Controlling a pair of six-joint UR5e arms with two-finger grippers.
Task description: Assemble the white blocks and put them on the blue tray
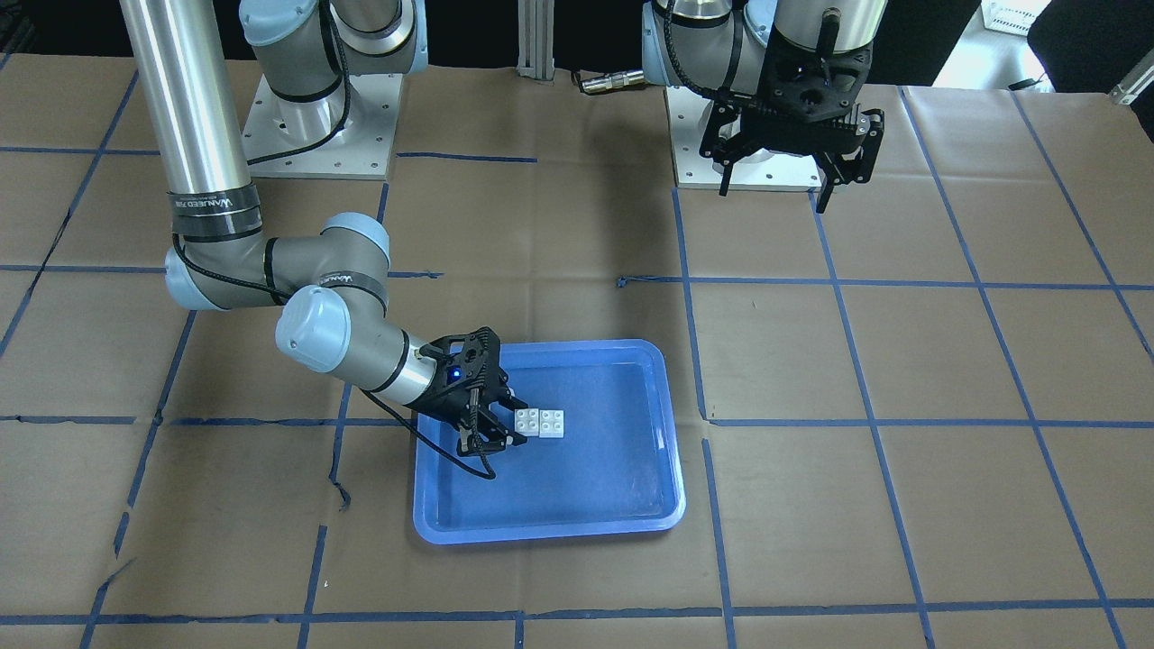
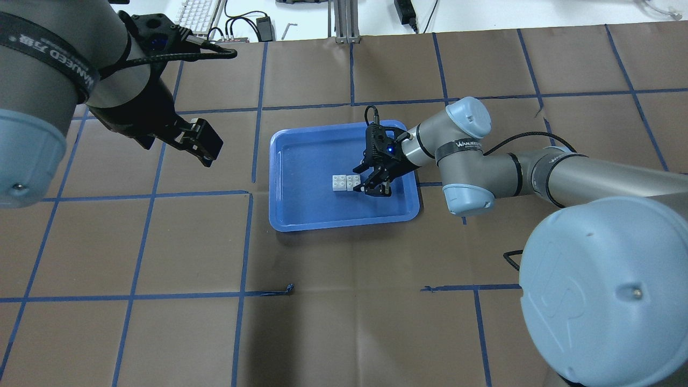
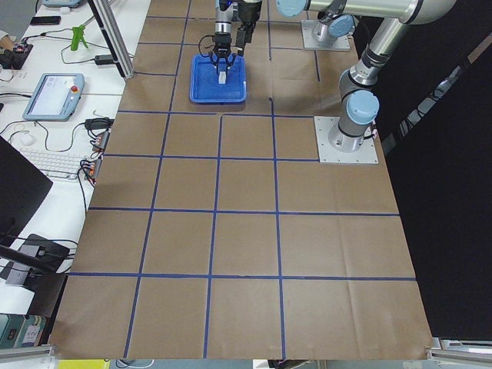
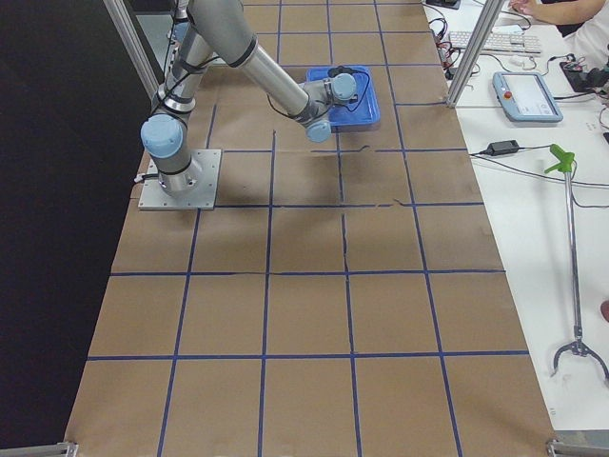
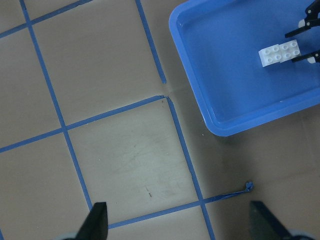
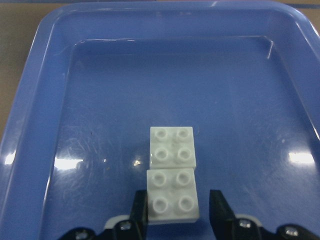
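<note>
The white blocks [image 6: 172, 150] lie touching, side by side, mid-frame in the blue tray [image 6: 35, 100]. The right gripper [image 6: 177, 210], jaws spread, straddles the lower block: open wider, then back away, leaving it in the tray.

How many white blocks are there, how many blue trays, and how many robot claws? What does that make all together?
white blocks: 2
blue tray: 1
grippers: 2 (left gripper, right gripper)
Total: 5
</note>
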